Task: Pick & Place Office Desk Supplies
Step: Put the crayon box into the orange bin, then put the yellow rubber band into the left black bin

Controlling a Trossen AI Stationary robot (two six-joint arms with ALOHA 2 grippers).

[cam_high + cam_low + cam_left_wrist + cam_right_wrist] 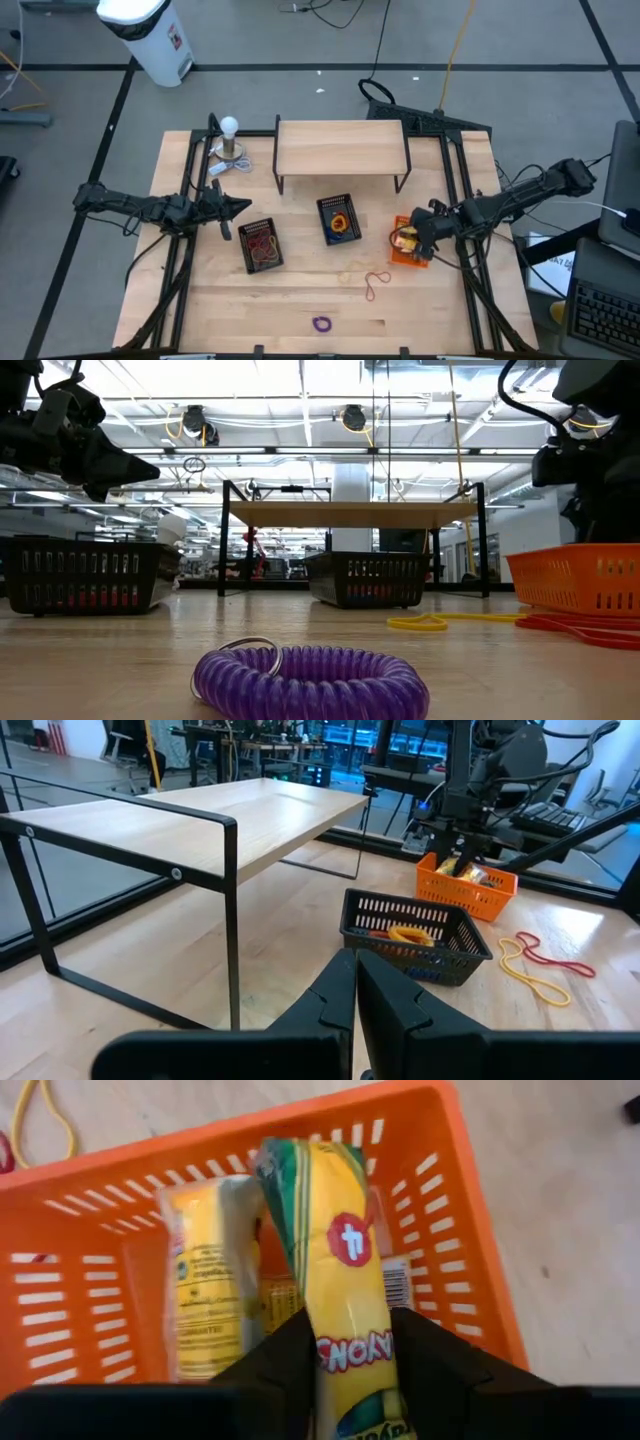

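A yellow packet [340,1270] has its lower end between the narrowly parted fingers of the right gripper [418,238], directly over the orange basket [470,1230] at the table's 3 o'clock edge — a second packet [205,1280] lies inside. The packet is judged light, soft and slippery, so a mid-body hold would suit better. The left gripper [238,207] is held closed and empty at 9 o'clock.

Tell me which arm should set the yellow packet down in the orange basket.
The right arm. Its gripper is already around the yellow packet directly above the orange basket, where another packet lies. The left gripper is shut and empty near the black basket, across the table.
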